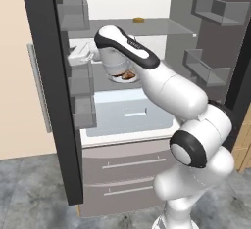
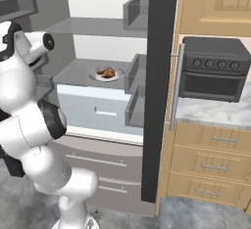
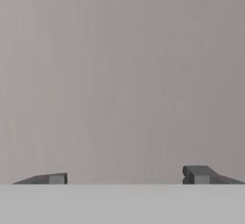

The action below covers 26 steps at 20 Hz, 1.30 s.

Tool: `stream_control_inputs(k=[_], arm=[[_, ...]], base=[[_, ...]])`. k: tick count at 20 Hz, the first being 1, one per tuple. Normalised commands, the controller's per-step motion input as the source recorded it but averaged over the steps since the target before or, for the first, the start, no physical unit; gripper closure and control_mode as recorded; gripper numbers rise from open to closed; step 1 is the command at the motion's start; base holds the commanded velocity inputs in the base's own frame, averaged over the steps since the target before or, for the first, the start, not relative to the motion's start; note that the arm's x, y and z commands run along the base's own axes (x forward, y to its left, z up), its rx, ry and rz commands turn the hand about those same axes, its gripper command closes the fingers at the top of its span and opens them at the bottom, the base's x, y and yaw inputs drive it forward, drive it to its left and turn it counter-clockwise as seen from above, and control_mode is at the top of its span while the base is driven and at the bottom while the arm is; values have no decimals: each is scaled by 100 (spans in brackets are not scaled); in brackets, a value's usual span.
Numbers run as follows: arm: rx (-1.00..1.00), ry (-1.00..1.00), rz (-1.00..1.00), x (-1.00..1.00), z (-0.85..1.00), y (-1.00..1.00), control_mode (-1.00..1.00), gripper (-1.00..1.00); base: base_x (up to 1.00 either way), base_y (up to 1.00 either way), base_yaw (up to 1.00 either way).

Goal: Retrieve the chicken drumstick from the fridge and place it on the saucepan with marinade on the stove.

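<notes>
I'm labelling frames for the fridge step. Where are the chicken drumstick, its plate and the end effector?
chicken drumstick (image 2: 106, 72): right base view, middle of the brown meat.
plate (image 2: 96, 77): right base view, bare white rim at left.
end effector (image 3: 124, 177): hand view, midway between the two dark fingertips, which stand wide apart.

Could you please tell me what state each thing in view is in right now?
Fridge: both doors open.
Drumstick: on a white plate on the middle shelf, not gripped.
Gripper: open, holding nothing, facing a plain grey surface.
Bottom drawers: shut.
Oven: door shut.
</notes>
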Motion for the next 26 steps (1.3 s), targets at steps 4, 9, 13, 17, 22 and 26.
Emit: stream_control_inputs(k=[4,9,13,17,22,26], arm=[[0,-29,0,-43,4,35,-100,-100],[0,-19,0,-55,28,-71,-100,-100],[0,-6,-4,-66,39,-100,-100,-100],[0,13,-21,-60,11,-96,-100,-100],[-1,41,-33,-30,18,-58,-100,-100],[-4,37,-39,-44,4,-38,-100,-100]], base=[[0,0,0],[0,0,0],[0,0,0],[0,0,0],[0,0,0],[0,0,0]])
